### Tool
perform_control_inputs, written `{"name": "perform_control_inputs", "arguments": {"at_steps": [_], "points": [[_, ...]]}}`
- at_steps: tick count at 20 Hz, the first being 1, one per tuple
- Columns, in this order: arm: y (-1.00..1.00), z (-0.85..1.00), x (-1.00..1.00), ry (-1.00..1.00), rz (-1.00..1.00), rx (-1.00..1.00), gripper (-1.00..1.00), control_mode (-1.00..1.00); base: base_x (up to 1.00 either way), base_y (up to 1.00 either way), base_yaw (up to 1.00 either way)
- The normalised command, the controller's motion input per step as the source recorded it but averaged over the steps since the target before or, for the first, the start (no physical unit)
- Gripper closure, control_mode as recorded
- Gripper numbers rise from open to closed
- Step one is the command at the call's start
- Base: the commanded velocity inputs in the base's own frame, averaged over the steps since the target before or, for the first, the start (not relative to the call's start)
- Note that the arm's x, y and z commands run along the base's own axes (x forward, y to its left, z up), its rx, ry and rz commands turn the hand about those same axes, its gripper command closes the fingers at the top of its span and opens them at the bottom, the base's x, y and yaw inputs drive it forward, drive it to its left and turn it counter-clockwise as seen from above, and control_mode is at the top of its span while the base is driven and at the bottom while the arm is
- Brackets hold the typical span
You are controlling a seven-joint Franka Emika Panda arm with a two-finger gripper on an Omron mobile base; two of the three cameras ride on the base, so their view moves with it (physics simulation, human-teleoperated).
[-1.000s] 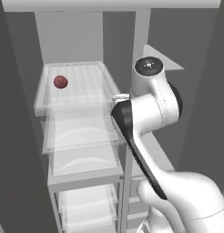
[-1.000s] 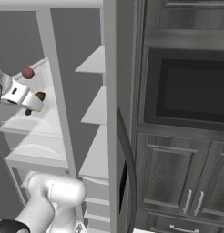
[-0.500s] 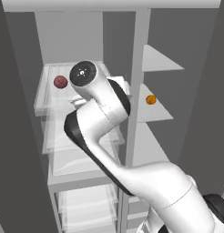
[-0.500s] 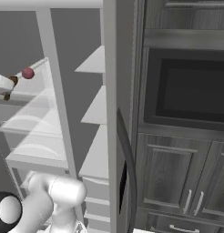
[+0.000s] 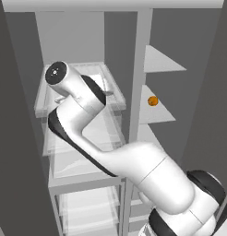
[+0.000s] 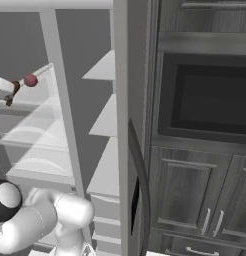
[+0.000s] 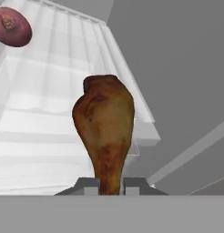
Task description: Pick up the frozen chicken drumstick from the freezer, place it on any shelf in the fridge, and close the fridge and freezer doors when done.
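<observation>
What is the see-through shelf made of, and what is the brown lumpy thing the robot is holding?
The shelf looks like clear ribbed plastic, maybe glass: you see through it, with ridges. The chicken drumstick looks like browned meat, mottled and slightly glossy, shut in the gripper.

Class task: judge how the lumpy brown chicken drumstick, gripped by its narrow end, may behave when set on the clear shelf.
The lumpy brown chicken drumstick looks stiff, jutting unsupported from the pincer. Its rounded, top-heavy bulb would probably tip over. It might then slide on the smooth clear ribbed shelf.
</observation>
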Motion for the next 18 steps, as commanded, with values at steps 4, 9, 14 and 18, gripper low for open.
{"name": "perform_control_inputs", "arguments": {"at_steps": [4,9,14,18], "points": [[-0.01,-0.10,0.80,0.00,0.00,0.01,1.00,-1.00,0.00,0.00,0.00],[-0.09,-0.13,0.83,0.00,0.00,0.01,1.00,-1.00,0.00,0.00,0.00],[0.00,-0.14,1.00,0.00,0.00,0.00,1.00,-1.00,0.00,0.00,0.00],[0.00,-0.28,1.00,0.00,0.00,0.00,-1.00,-1.00,0.00,0.00,0.00]]}}
